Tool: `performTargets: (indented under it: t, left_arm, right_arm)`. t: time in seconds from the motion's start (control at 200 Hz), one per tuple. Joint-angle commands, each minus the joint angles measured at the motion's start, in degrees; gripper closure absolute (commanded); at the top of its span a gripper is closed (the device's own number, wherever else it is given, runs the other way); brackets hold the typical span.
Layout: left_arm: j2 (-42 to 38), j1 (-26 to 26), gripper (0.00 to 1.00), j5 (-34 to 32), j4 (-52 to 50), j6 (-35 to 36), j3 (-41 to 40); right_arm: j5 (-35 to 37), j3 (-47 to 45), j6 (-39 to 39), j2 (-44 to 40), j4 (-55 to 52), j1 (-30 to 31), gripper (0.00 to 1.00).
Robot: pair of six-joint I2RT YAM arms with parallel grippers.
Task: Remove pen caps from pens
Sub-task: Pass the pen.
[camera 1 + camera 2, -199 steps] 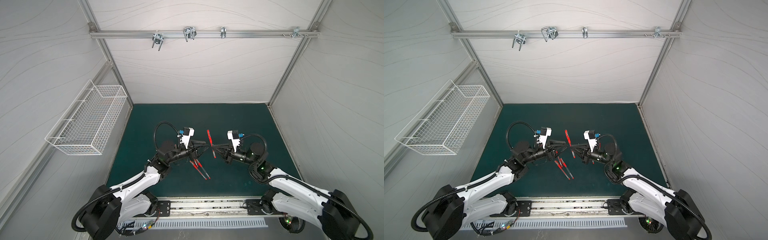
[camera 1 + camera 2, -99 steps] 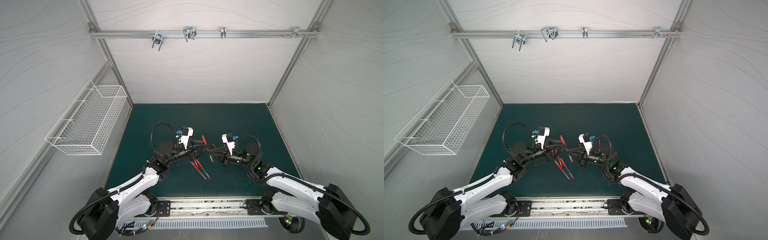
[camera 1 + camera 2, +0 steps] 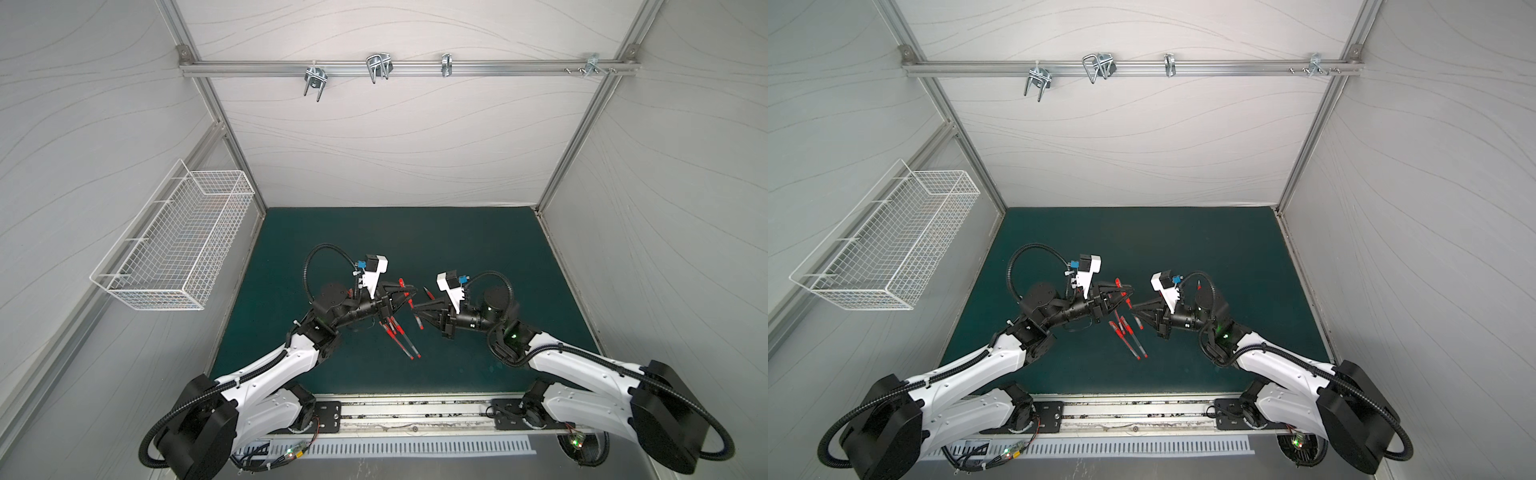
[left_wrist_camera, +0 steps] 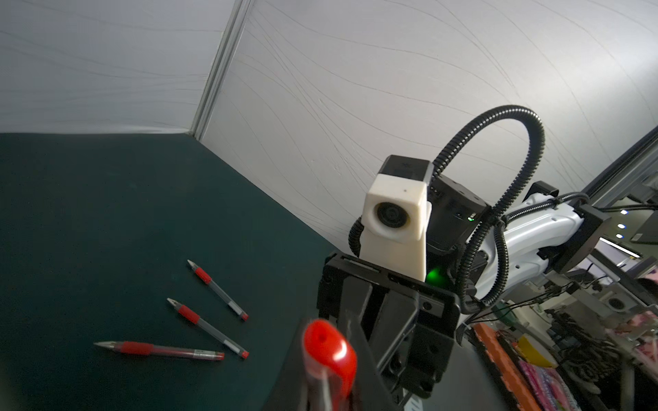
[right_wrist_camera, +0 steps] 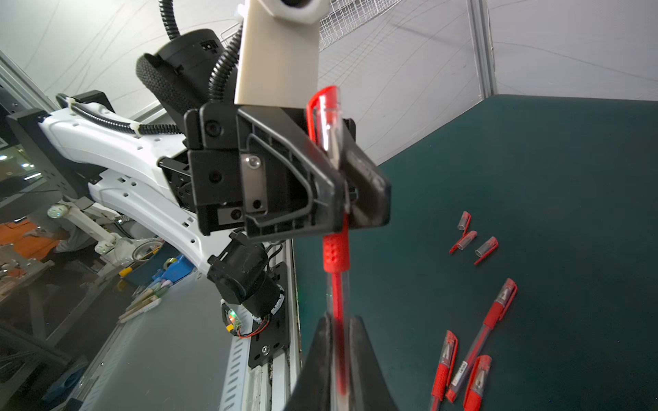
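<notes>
Both grippers hold one pen (image 5: pixel 336 270) up over the green worktop (image 5: pixel 534 160). The left gripper (image 5: pixel 343 185) pinches its capped end. The right gripper (image 5: pixel 338 338) pinches its barrel. More pens (image 5: pixel 477 359) lie below.

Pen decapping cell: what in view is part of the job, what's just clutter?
Job:
- held pen, cap on, gripped by left end effector and right end effector
- capped pens on the mat
- uncapped pens
- loose caps

Lying about:
- wire basket on the wall
- rail hooks
</notes>
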Motion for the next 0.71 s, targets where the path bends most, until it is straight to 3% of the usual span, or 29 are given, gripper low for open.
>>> performTargets:
  t: [0.0,0.08,0.175,0.7]
  left_arm:
    - [-0.48,-0.27,0.98,-1.00,0.45,1.64,1.36]
    - [-1.09,-0.26,1.00,-1.50,-0.27,2.11,1.36]
    - [-1.31,-0.22,1.00,-1.39,-0.20,2.14,1.25]
    - [-0.13,-0.28,0.99,1.16,1.77,0.82,1.75]
  right_arm:
    - [-0.63,2.49,-2.76,-2.07,-3.78,0.39,0.74]
    - [1.52,3.13,-5.25,-4.54,-8.38,0.41,0.58]
    - [3.83,4.04,-8.26,-6.50,-13.23,0.40,0.53]
    - [3.64,11.11,-10.38,1.51,-23.01,2.03,0.62]
